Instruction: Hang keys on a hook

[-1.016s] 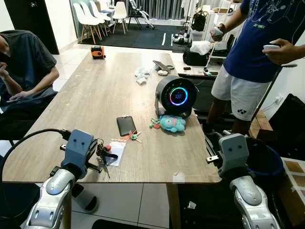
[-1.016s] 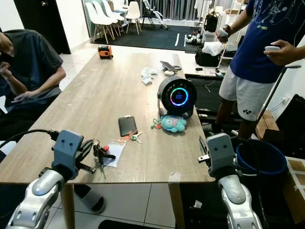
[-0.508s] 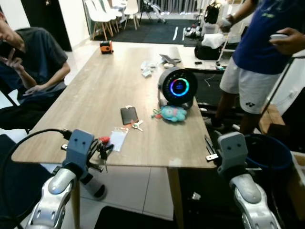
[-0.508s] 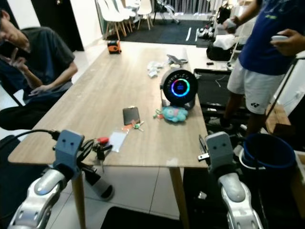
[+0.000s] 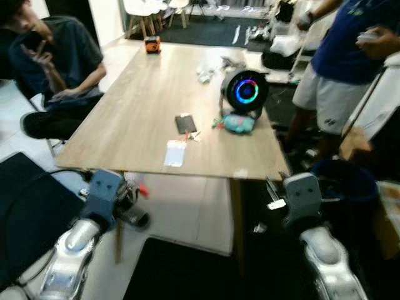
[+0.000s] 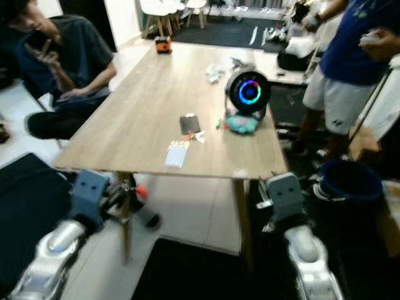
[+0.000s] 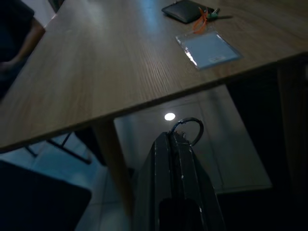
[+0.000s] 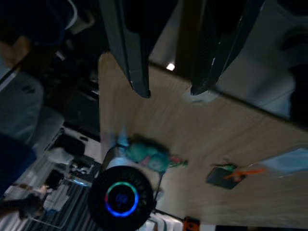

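Observation:
My left gripper (image 5: 129, 191) is shut on a bunch of keys (image 5: 139, 187) with a red tag, held low in front of the wooden table (image 5: 144, 106), below its near edge. In the left wrist view the two fingers (image 7: 173, 149) are pressed together with a metal key ring (image 7: 188, 128) sticking out past their tips. My right gripper (image 8: 169, 90) is open and holds nothing; it hangs near the table's front right corner (image 5: 273, 192).
On the table lie a black pouch (image 5: 185, 124), a clear card sleeve (image 5: 175, 152), a round speaker with a lit ring (image 5: 245, 90) and a teal plush (image 5: 239, 123). One person (image 5: 56, 62) sits at the left, another (image 5: 350, 56) stands at the right. A blue bucket (image 6: 350, 181) is right.
The whole view has drawn back from the table, so the camera moved away. The left gripper, still shut on the keys, is now off the tabletop and below its edge.

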`<state>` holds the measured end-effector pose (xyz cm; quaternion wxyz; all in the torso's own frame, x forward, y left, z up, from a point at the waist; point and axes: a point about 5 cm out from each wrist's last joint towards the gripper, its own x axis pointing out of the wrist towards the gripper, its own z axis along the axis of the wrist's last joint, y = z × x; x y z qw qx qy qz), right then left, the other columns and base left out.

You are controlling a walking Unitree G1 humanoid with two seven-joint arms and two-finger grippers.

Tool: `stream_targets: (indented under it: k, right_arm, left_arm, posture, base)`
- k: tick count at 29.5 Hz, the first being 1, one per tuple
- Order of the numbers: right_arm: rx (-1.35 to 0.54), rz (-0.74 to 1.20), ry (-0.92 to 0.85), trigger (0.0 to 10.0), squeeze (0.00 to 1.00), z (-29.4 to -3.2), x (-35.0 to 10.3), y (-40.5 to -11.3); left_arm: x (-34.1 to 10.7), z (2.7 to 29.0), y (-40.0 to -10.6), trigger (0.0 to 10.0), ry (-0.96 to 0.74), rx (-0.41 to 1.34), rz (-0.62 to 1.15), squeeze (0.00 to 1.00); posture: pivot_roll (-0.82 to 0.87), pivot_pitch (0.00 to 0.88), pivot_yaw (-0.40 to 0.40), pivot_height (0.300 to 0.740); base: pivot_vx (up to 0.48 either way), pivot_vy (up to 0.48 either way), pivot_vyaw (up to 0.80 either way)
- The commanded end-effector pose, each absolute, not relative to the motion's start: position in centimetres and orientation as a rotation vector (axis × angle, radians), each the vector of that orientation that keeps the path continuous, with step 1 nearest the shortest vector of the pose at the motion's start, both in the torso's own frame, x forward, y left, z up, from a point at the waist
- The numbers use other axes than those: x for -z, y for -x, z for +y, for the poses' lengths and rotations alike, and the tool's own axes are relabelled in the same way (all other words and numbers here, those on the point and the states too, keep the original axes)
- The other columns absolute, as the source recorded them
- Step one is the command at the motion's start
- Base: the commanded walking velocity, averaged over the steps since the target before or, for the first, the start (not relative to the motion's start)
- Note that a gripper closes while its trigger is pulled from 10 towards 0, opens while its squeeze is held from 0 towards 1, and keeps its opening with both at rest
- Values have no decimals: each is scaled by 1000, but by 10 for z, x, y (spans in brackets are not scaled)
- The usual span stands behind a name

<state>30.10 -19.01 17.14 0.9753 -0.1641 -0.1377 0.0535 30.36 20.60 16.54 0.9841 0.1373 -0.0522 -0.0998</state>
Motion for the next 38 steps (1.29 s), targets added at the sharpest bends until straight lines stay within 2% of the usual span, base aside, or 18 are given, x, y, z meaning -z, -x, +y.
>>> stream_targets:
  k: [1,38]
  right_arm:
    - [-109,-269,329,10000,0,-191,-168,-300]
    - [-119,-272,327,10000,0,-188,-167,-300]
  left_arm:
    - [-164,207,-302,10000,-285,199,-99,0]
    - [-161,205,-300,10000,-284,204,-91,0]
  posture:
    - [-3,142,-5,740]
    - [-1,145,-5,740]
  base:
    - [-300,0,444]
    - [-298,0,481]
